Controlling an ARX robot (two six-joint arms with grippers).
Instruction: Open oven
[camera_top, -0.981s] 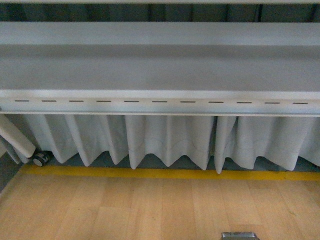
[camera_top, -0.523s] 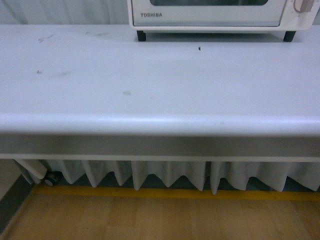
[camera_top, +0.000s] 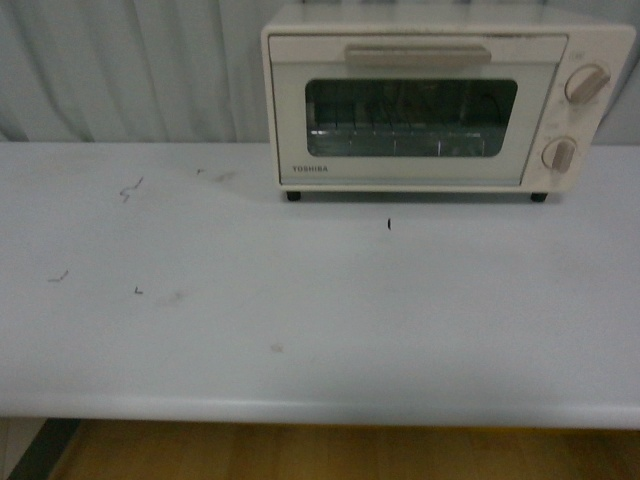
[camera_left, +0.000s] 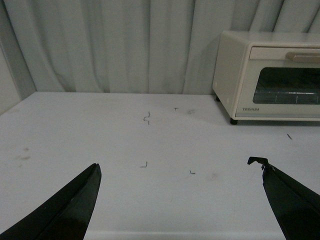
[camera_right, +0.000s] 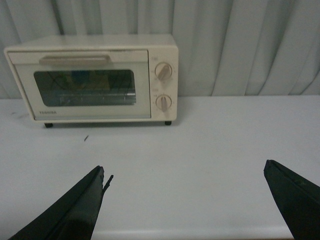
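Across the table (camera_top: 300, 310), oven (camera_top: 440, 110) stands shut; approach stage. My left gripper (camera_left: 174, 164) and right gripper (camera_right: 185, 166) gape empty. Next: grasp bar handle (camera_top: 418, 55), pull down.

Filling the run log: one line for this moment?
oven: door shut | handle: untouched | left claw: open, off oven | right claw: open, off oven

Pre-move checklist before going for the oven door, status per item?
1. Door of the oven shut, ready to pull: ok.
2. The bar handle in view, nothing in front of it: ok.
3. The left gripper open: ok.
4. The right gripper open: ok.
5. Either gripper at the handle: not ok, both are short of the oven, above the table.
6. Oven anchored against sliding: cannot tell.
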